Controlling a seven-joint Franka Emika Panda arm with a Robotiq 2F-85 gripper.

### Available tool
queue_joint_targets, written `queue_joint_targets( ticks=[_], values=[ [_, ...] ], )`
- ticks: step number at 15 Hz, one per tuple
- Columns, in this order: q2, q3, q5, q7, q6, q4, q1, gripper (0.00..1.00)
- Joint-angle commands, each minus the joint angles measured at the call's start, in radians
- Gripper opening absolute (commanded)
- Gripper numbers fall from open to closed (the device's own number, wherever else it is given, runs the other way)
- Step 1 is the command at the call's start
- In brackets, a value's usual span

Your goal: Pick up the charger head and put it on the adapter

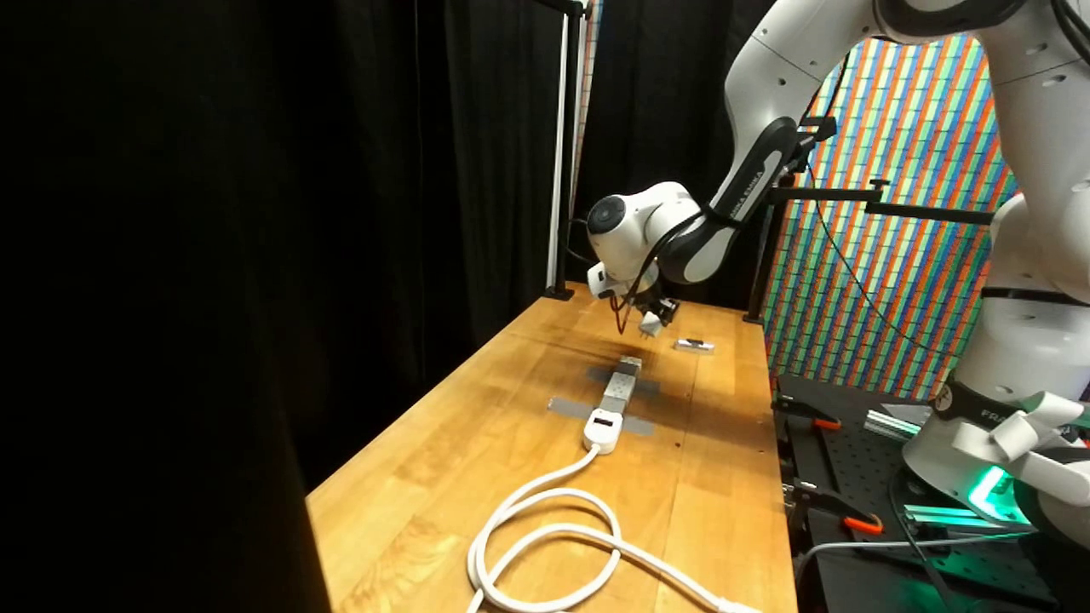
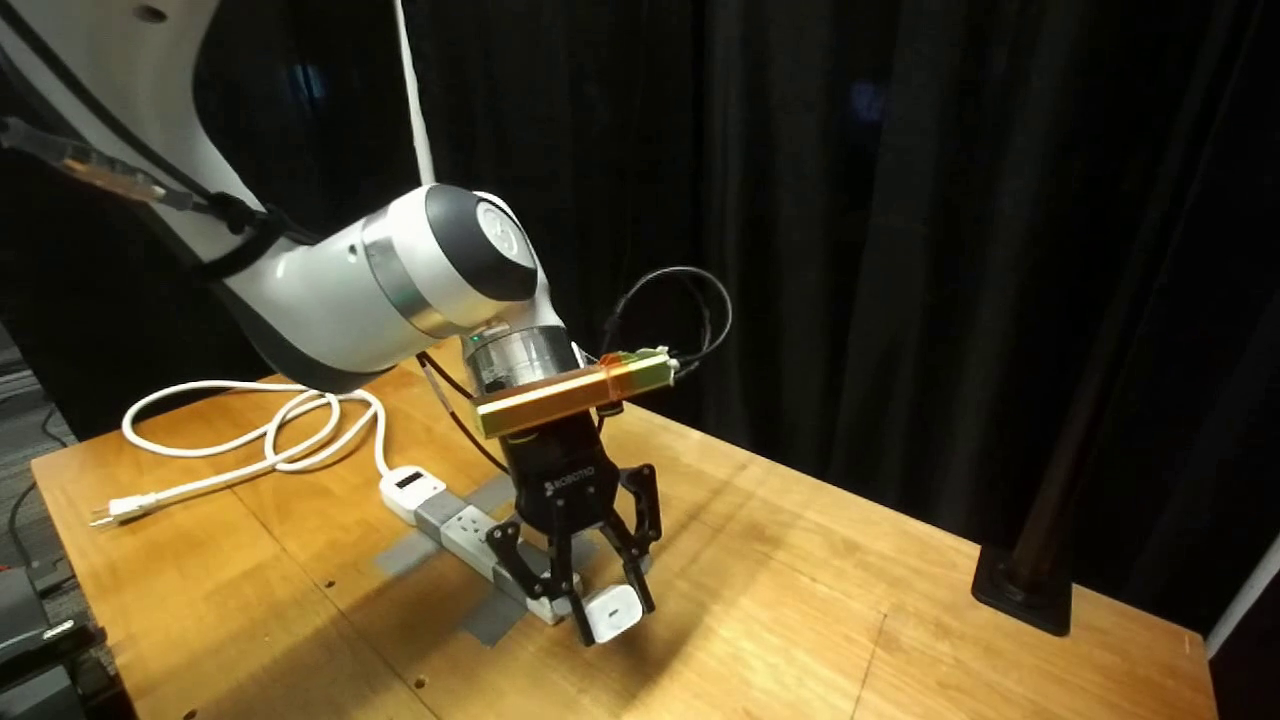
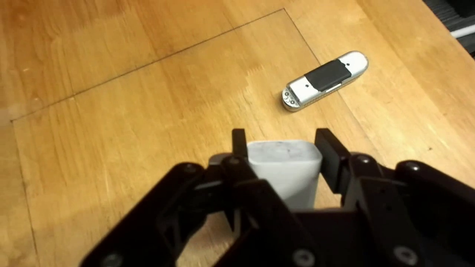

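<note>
Charger head [image 3: 286, 170] gripped in the claw [image 2: 617, 622], held up off the surface [image 2: 800, 620]. Adapter [image 1: 620, 386] sits lower than the claw, cableless end nearest; long axis runs away from the claw toward the cable [image 1: 673, 576]. Small silver-and-black object [image 3: 327, 77] on the surface, apart from the claw. Pick looks done, placing not; next probably carry along that axis over the adapter, square up, lower.

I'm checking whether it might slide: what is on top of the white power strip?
Two bands of gray tape cross over the power strip, their ends lying on the tabletop. Outlets show between them; whatever the tape covers cannot be seen.
</note>
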State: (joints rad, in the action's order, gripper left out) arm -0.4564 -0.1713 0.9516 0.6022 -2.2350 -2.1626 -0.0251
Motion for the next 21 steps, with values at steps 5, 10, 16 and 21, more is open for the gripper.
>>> queue_joint_targets(
  ticks=[5,10,16,21],
  values=[
    [-0.175,0.096,0.001,-0.123,0.123,0.165,-0.022,0.23],
    [-0.205,0.122,-0.005,-0.118,0.149,0.197,-0.025,0.23],
    [-0.186,0.164,-0.009,-0.110,0.170,0.169,-0.015,0.23],
    [-0.166,0.178,0.013,-0.122,0.204,0.143,0.009,0.23]
  ],
)
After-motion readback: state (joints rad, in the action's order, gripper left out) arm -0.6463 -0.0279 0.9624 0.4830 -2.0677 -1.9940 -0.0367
